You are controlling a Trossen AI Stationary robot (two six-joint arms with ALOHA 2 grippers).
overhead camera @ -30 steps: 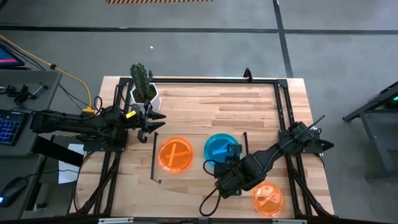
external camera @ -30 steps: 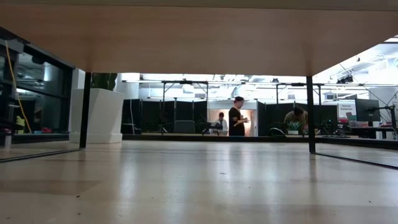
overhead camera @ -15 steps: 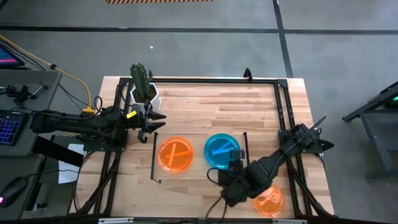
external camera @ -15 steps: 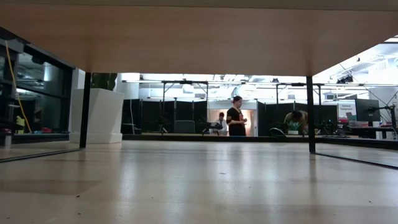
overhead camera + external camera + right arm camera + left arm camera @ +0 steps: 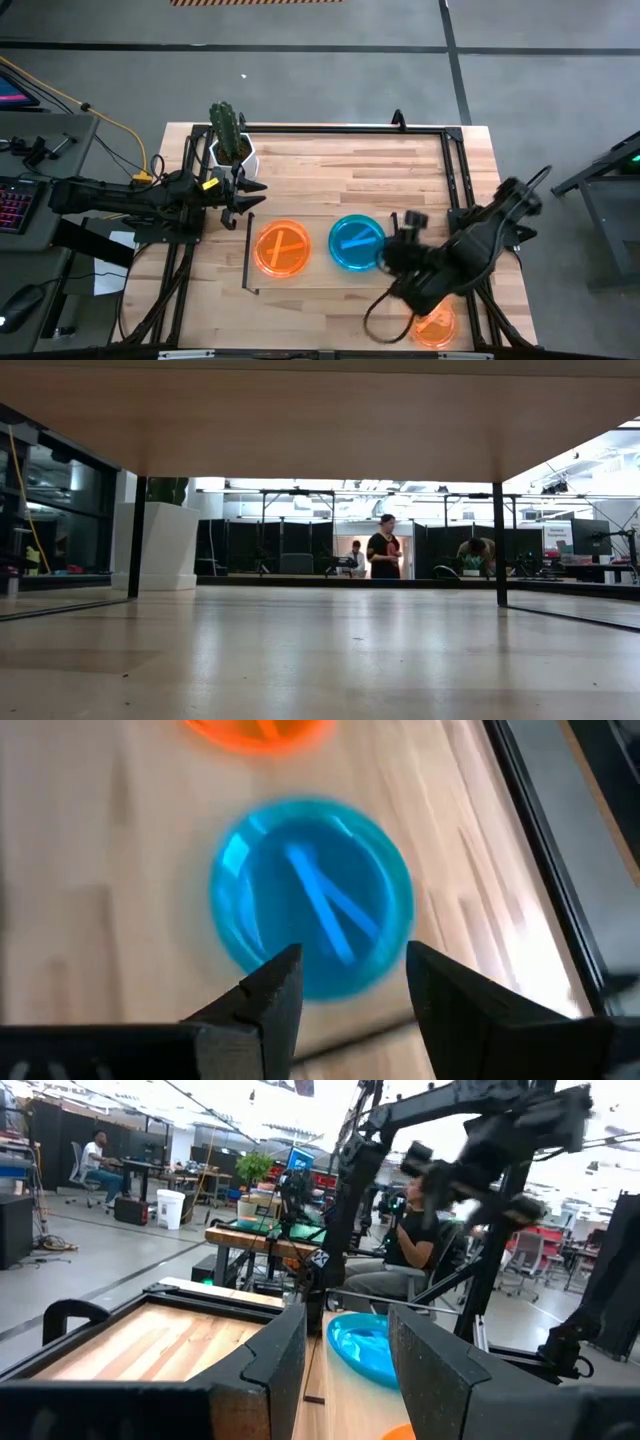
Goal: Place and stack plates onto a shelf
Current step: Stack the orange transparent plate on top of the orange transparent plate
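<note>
Two plates are seen lying flat, side by side and apart, on the shelf (image 5: 320,278), a low light-wood board with a thin black rail at each short end, set toward the six o'clock half of the tabletop (image 5: 400,165). The orange plate (image 5: 282,248) is placed toward the nine o'clock end of the shelf; the blue plate (image 5: 356,242) is placed toward the three o'clock end, just inside that end's rail. A second orange plate (image 5: 434,325) is found off the shelf, on the tabletop toward five o'clock, partly covered by the right arm.

The right gripper (image 5: 345,982) is held above the table just beside the blue plate, on its three o'clock side. Its fingers (image 5: 275,995) are seen set apart, with nothing between them; the blue plate is viewed through the gap, lying free below.

The left gripper (image 5: 250,195) is stationed near the nine o'clock edge of the table, beside a white cactus pot (image 5: 233,150) at eleven o'clock. Its fingers (image 5: 275,1360) are parted and nothing is gripped; the blue plate is seen beyond them.

In the low view, only the wooden surface, an overhanging board, two thin black uprights, the white cactus pot at the left and the room behind are shown; a standing person (image 5: 381,553) is noted in the far background. No plate is stacked on another.
</note>
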